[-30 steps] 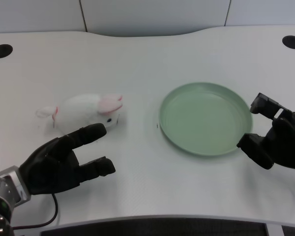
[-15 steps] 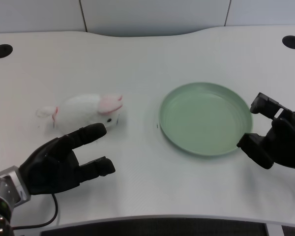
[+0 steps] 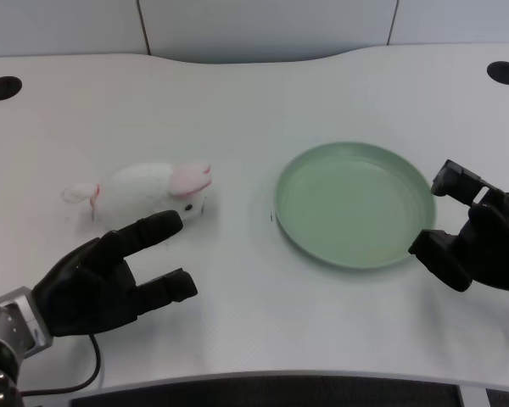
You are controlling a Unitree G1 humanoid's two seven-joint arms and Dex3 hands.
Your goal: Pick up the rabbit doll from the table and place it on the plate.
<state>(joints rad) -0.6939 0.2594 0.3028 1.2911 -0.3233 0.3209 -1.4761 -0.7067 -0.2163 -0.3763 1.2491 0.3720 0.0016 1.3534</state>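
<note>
White tabletop [image 3: 254, 93]: we list 1 rabbit doll [image 3: 148, 191] lying left of the green plate [image 3: 354, 203], untouched. Left hand [image 3: 102, 280] empty, fingers spread, just beside it. Doll looks soft, light; grip its plump body.

A white surface [image 3: 263, 93] with a fine pebbled texture fills the view, evenly lit. Its far edge curves inward at the middle. Two round black holes [image 3: 2, 87] sit at its far corners. Beyond stand pale grey wall panels [image 3: 263, 25], split by dark seams.
</note>
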